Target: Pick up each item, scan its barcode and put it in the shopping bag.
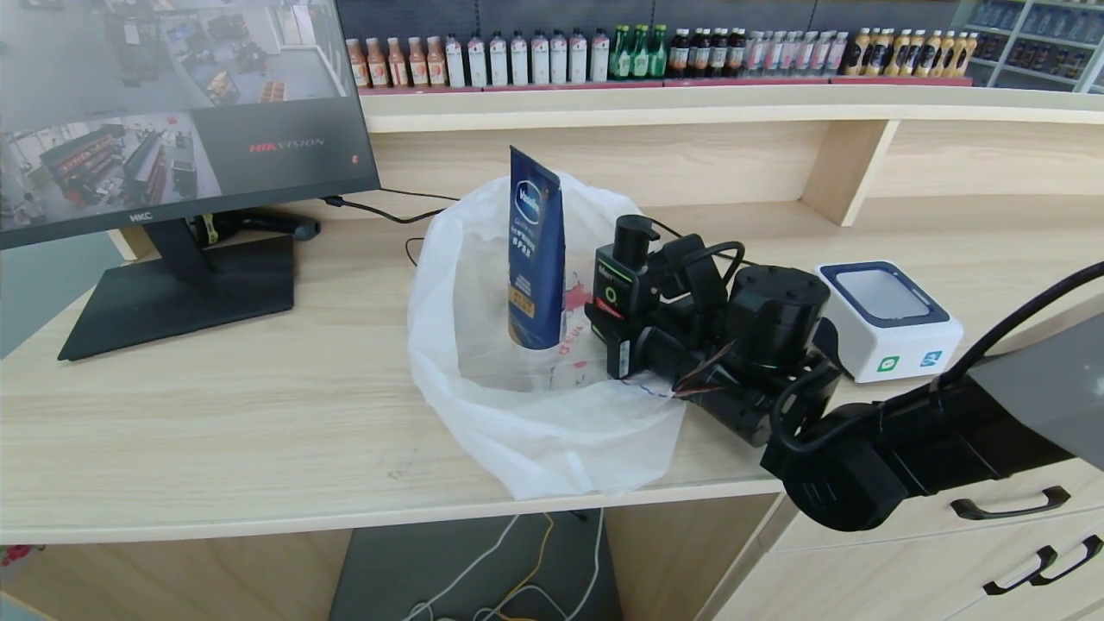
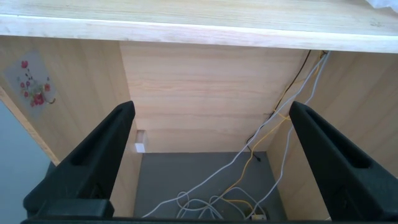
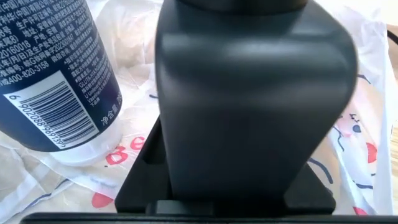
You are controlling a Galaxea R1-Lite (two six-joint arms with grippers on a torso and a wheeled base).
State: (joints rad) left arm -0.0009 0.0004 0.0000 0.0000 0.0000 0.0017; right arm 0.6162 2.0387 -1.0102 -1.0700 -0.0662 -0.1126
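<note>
Head view: the right end effector [image 1: 624, 315] is opening to let go of a black plastic bottle with a green-edged label [image 1: 623, 267]. The bottle stands upright just inside the right rim of the thin white plastic shopping bag [image 1: 448, 362]. A tall dark-blue squeeze tube [image 1: 535, 250] already stands cap-down inside the bag. I judge the step to be bagging the bottle. It is already in the bag beside the tube; finish opening and draw the gripper back with care, since the limp film may snag. The bag lies on a pale wood-grain counter [image 1: 259, 414], with a black monitor [image 1: 172, 103] to the left, a white box scanner [image 1: 888, 315] to the right and a shelf of bottles [image 1: 655, 52] behind

Left wrist view: the left end effector [image 2: 211, 109] hangs released, fingers wide apart, below the counter edge and above loose white and yellow cables [image 2: 249, 168]

Right wrist view: the black bottle looms close, with the tube's barcode and the bag's red print just beyond
</note>
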